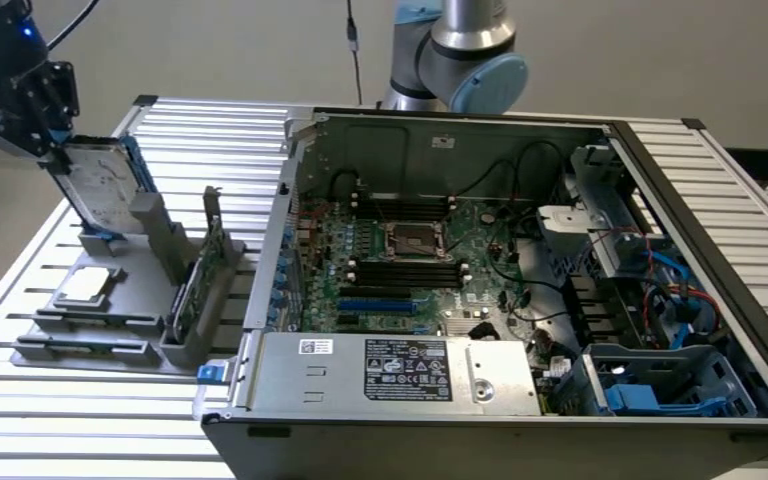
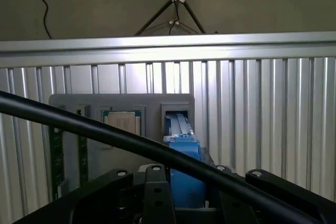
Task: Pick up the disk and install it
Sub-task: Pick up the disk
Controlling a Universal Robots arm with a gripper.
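The disk [image 1: 97, 185] is a silver-grey drive in a blue carrier. It stands upright, with its lower end at a slot of the grey fixture [image 1: 91, 340], at the exterior view's far left. My gripper [image 1: 57, 150] reaches down from above and is shut on the disk's top edge. In the wrist view the blue carrier of the disk [image 2: 184, 135] runs from between the black fingers [image 2: 157, 192] of the gripper [image 2: 186, 192] down to the fixture's slot.
An open computer case [image 1: 491, 130] with a motherboard lies at the centre and right, with a blue drive bay [image 1: 651, 395] in its near right corner. On the fixture sit a square CPU chip [image 1: 84, 287] and an upright green card [image 1: 191, 290]. A black cable [image 2: 105, 135] crosses the wrist view.
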